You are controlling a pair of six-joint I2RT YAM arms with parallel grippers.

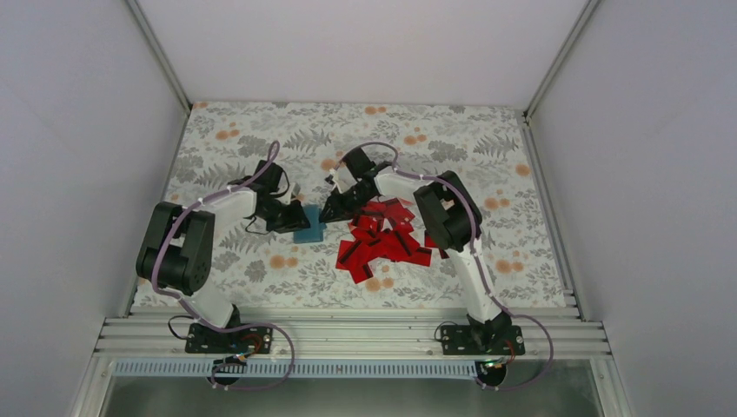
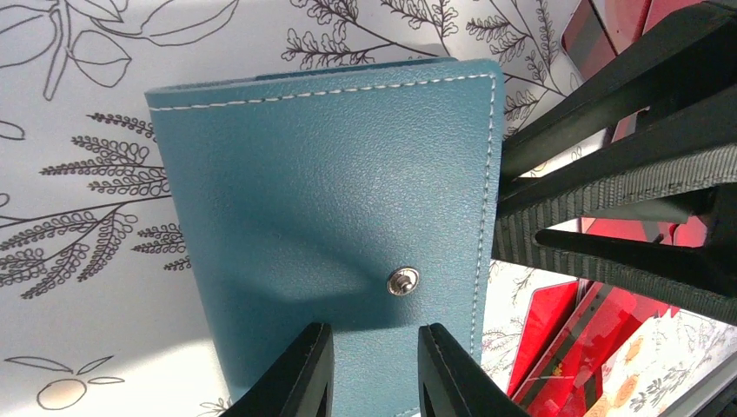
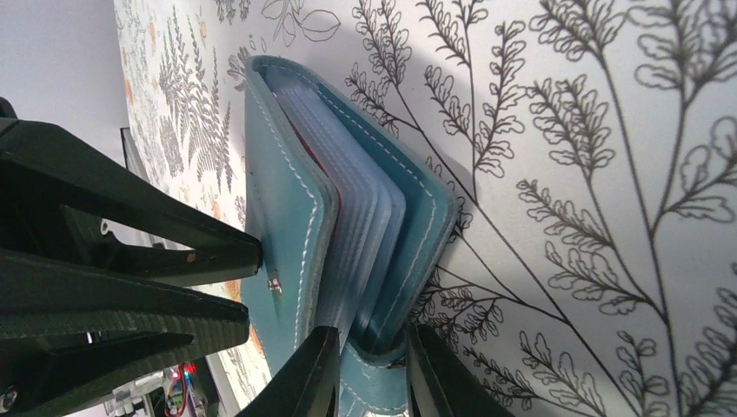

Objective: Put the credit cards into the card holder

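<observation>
The card holder (image 1: 309,228) is boxed in on both flanks: the left pincer (image 2: 374,382) is closing on one edge and the right pincer (image 3: 365,382) on the opposite one, leaving no way in from the sides. Just to its right, the heap of credit cards (image 1: 384,240) covers the table (image 1: 261,139). The far half and the right-hand strip lie open.

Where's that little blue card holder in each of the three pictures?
Top external: card holder left of centre, beside the red cards.
Left wrist: card holder fills the middle, snap stud showing.
Right wrist: card holder centre, edge-on, slightly open.
Shared landmark: fern-print tablecloth.
</observation>
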